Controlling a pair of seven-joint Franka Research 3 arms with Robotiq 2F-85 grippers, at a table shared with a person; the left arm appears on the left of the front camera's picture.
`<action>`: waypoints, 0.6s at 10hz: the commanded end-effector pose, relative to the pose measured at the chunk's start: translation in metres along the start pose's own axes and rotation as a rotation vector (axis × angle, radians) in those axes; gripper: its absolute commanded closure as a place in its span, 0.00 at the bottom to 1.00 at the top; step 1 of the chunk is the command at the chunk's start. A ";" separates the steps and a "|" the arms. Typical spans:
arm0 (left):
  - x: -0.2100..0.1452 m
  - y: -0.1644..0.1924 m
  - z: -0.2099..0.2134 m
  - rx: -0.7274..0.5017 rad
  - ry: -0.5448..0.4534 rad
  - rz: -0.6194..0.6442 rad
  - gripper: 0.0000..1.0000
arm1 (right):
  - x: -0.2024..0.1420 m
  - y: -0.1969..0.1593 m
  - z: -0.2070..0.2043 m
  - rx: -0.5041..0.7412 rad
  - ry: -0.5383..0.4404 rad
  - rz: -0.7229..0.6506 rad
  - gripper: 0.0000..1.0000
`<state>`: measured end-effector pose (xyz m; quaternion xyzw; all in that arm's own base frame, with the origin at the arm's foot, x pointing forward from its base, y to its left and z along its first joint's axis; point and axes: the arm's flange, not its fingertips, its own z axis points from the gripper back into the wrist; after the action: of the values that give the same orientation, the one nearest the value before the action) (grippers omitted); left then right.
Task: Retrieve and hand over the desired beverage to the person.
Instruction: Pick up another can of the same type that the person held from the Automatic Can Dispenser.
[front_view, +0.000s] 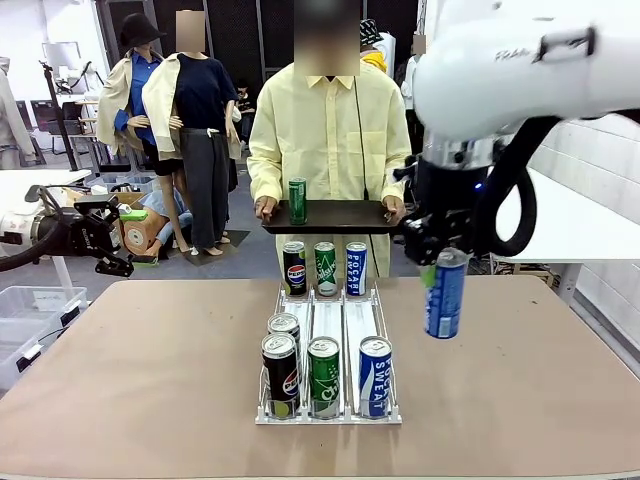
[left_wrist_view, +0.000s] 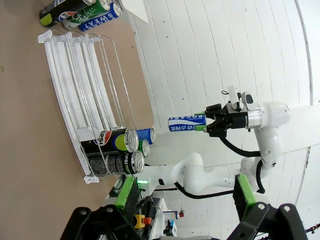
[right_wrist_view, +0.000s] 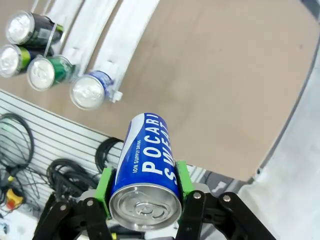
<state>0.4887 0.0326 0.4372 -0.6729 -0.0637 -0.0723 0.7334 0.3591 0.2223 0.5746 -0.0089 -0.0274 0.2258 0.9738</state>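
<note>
1. Front view: the right hand (front_view: 440, 262) is clenched on a blue Pocari Sweat can (front_view: 445, 295), held upright in the air above the surface (front_view: 150, 380), to the right of the rack (front_view: 329, 415); its green pads (right_wrist_view: 183, 177) press both sides of the can.
2. Left hand (front_view: 105, 245) hangs released at the surface's left edge, jaws apart.
3. Rack holds cola, green and blue cans in lanes.
4. Beyond it, the person (front_view: 328, 130) holds a dark tray (front_view: 330, 215) carrying one green can (front_view: 297, 201).

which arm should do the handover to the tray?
Right. Its gripper is shut on the blue Pocari Sweat can, held above the table near the person's tray. The left gripper is open, off at the table's left edge.
</note>
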 end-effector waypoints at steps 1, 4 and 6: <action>0.000 -0.001 0.001 0.000 -0.002 -0.003 0.00 | -0.011 -0.031 0.012 -0.010 -0.012 0.022 1.00; 0.000 -0.001 0.001 0.000 -0.002 -0.003 0.00 | -0.040 -0.093 0.023 0.047 -0.047 -0.057 1.00; 0.000 -0.001 0.001 0.000 -0.002 -0.003 0.00 | -0.052 -0.121 0.022 0.044 -0.036 -0.063 1.00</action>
<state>0.4887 0.0326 0.4373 -0.6729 -0.0638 -0.0722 0.7334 0.3695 0.0994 0.6007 0.0213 -0.0420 0.1844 0.9817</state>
